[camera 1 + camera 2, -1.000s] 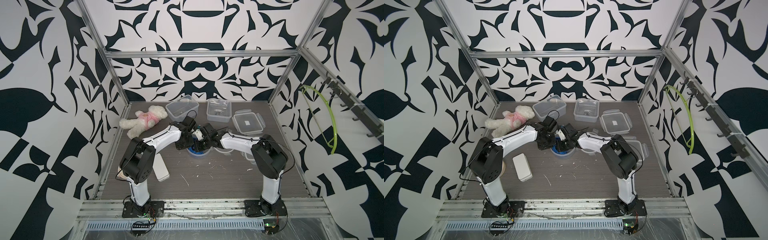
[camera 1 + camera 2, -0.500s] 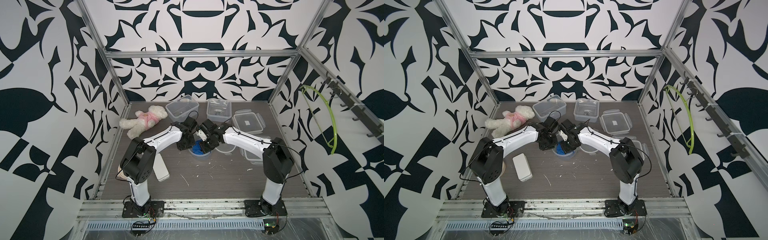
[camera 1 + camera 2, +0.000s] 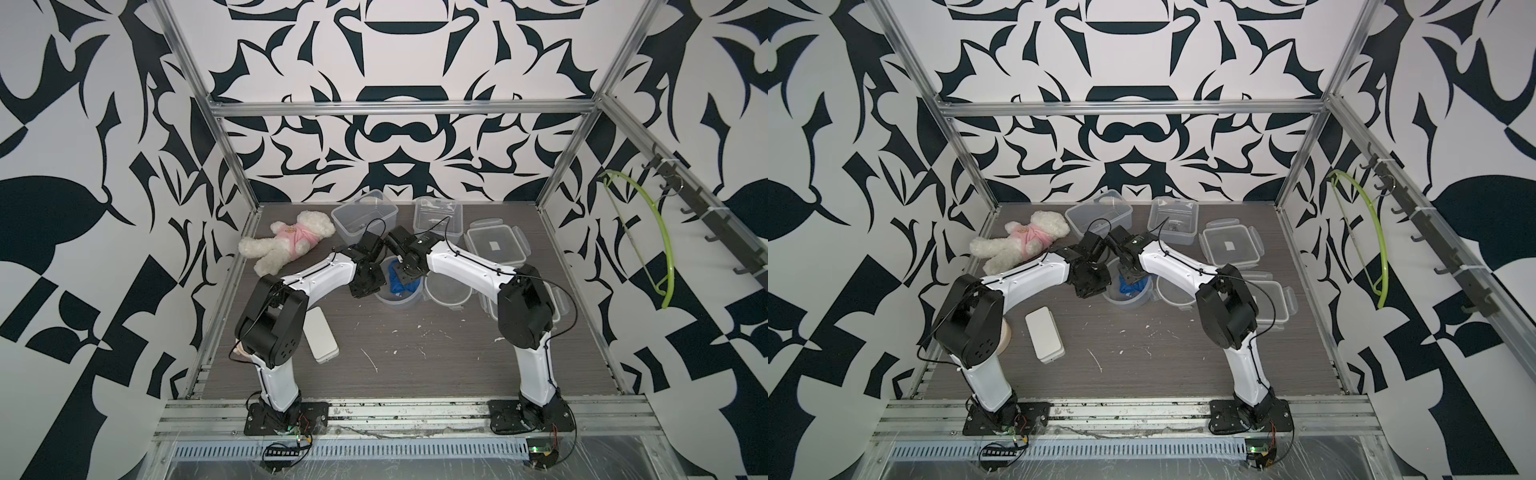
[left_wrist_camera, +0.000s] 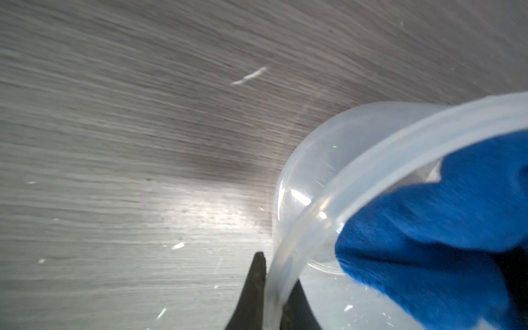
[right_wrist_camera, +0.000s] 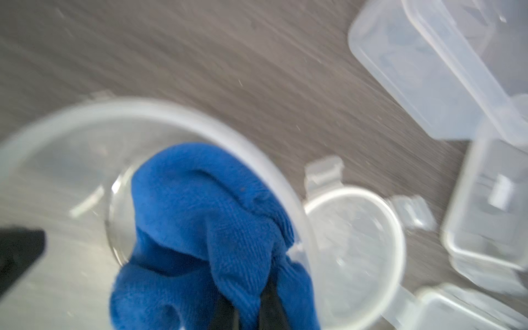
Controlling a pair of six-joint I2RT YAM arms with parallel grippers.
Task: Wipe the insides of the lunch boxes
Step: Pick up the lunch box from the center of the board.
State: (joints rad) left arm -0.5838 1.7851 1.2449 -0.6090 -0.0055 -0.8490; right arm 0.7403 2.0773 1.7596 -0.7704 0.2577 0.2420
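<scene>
While the left hand (image 4: pixel 275 297) is pinching the rim of the round lunch box (image 3: pixel 395 305) at the middle of the worktop (image 3: pixel 415 374), the right hand (image 5: pixel 248 313) — clamped shut on the blue cloth (image 5: pixel 205 217) inside it — is risking a tip-over if that thin rim slips free.

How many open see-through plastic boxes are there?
3. The round box sits mid-table with a blue cloth inside; one rectangular box stands at the back beside the plush toy, another rectangular box beside the stickered lid.
</scene>
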